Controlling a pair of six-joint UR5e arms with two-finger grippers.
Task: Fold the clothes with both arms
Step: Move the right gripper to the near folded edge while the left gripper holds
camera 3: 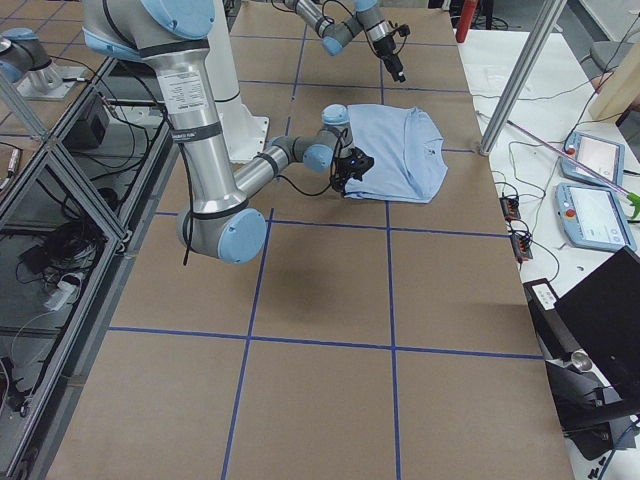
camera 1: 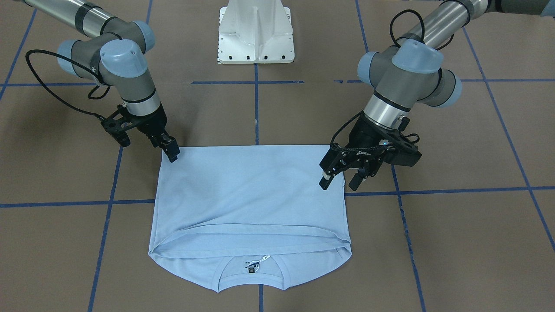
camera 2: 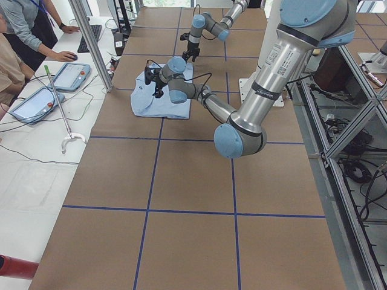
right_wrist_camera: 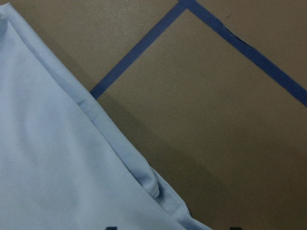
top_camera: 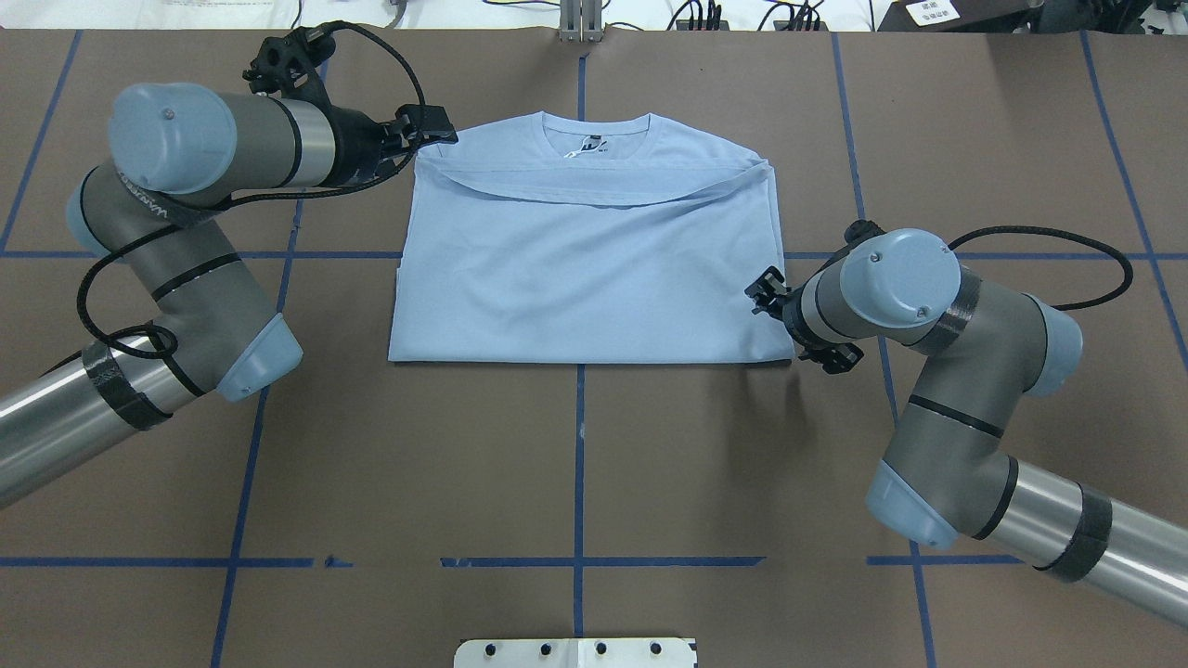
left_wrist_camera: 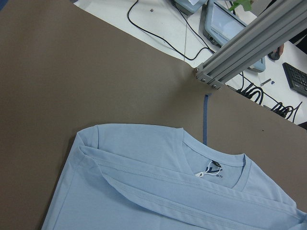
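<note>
The light blue T-shirt (camera 1: 251, 195) (top_camera: 585, 269) lies flat on the brown table. It is folded into a rectangle, with its hem doubled up just short of the collar (top_camera: 594, 125) (left_wrist_camera: 211, 170), where the dark label and white tag show. My left gripper (camera 1: 340, 182) (top_camera: 444, 132) hangs open and empty above the shirt's far corner on my left, beside the hem. My right gripper (camera 1: 172, 155) (top_camera: 763, 295) is low at the shirt's edge on my right, near the fold. Its fingertips look apart and hold no cloth. The right wrist view shows that edge of the T-shirt (right_wrist_camera: 57, 158) close up.
The white pedestal base (camera 1: 256, 34) stands at the robot's side of the table. Blue tape lines (camera 1: 256, 112) grid the brown surface. Beyond the far edge are an aluminium post (left_wrist_camera: 249, 43), cables and tablets (camera 3: 600, 160). People (camera 2: 24, 24) stand at that end.
</note>
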